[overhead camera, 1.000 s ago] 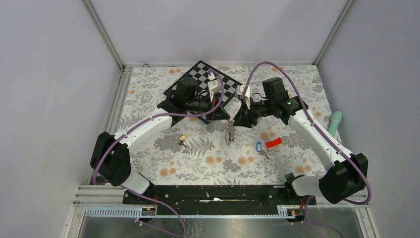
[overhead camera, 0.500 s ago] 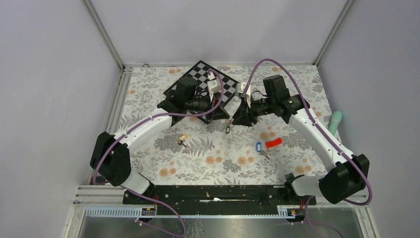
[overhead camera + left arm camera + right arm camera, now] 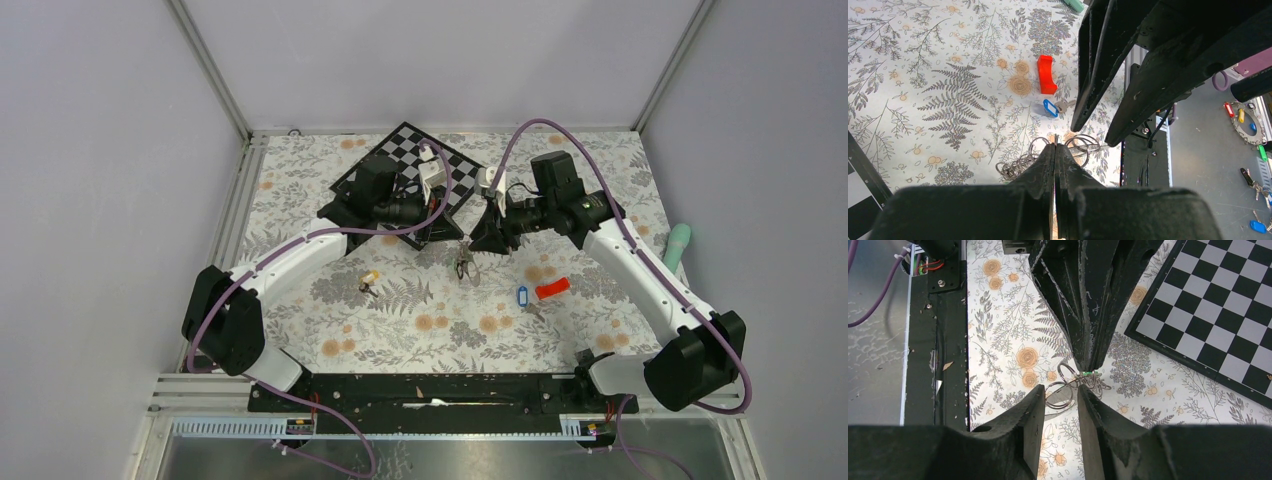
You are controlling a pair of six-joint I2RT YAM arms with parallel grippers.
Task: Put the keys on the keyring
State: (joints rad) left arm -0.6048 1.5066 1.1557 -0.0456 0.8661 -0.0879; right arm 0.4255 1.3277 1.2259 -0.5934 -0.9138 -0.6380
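The keyring (image 3: pixel 463 266) is a bunch of grey wire rings hanging well above the flowered cloth between the two arms. My left gripper (image 3: pixel 453 240) is shut on its top; the left wrist view shows rings (image 3: pixel 1082 145) spreading to both sides of the pinched tips (image 3: pixel 1055 146). A speck of green shows at those tips in the right wrist view. My right gripper (image 3: pixel 1060 394) faces it, open, with a ring (image 3: pixel 1062 392) just beyond its fingertips. A blue-tagged key (image 3: pixel 520 295) and a yellow-tagged key (image 3: pixel 369 281) lie on the cloth.
A red block (image 3: pixel 552 289) lies beside the blue key. The black-and-white checkerboard (image 3: pixel 455 160) sits at the back, partly under the left arm. A teal object (image 3: pixel 677 246) rests at the right wall.
The hanging keyring has twisted and swung slightly, looking narrow half a second ago and wider now. Both arms have stayed almost in place.
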